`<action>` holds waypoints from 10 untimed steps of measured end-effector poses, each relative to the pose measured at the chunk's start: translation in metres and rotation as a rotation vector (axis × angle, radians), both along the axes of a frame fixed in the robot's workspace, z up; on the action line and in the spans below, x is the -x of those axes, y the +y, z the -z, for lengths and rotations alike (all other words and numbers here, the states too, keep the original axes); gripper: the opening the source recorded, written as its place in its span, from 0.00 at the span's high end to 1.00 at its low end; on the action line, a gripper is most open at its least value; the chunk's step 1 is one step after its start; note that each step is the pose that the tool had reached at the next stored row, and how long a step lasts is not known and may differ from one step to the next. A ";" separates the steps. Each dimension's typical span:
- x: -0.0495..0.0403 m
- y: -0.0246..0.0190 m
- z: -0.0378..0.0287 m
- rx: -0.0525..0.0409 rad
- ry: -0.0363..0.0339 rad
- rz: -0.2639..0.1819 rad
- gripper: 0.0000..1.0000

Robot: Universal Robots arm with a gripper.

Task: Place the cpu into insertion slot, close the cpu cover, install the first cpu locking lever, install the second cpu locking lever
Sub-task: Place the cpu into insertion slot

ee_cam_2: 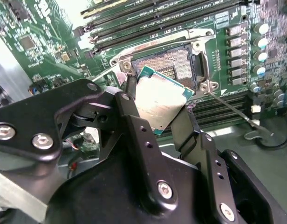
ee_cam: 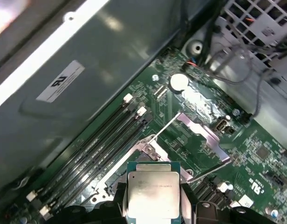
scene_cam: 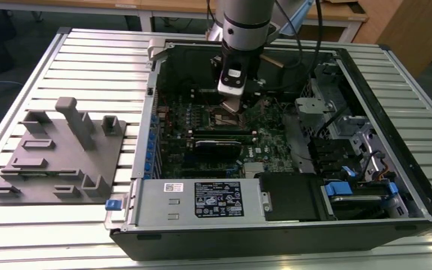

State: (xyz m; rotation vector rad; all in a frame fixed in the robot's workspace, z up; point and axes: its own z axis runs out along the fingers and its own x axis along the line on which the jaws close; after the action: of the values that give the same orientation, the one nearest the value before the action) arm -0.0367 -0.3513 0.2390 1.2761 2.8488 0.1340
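Jaws pinch the cpu by opposite edges — held tilted, close above the bare insertion slot, not yet seated.

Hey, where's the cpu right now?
In both wrist views the cpu is gripped by the gripper, right over the open insertion slot of the green motherboard, beside the long memory slots.

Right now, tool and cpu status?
Tool shut on cpu. Cpu over slot, not seated. Cover open, out of the way.
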 end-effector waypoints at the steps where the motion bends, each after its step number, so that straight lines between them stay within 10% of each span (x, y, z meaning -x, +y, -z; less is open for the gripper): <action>1: 0.0000 0.0000 0.0000 0.0000 0.0000 0.014 0.46; 10: 0.0000 0.0000 0.0008 0.0000 0.0000 0.175 0.46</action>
State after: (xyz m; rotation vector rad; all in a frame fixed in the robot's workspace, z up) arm -0.0367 -0.3513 0.2381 1.5161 2.7203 0.1308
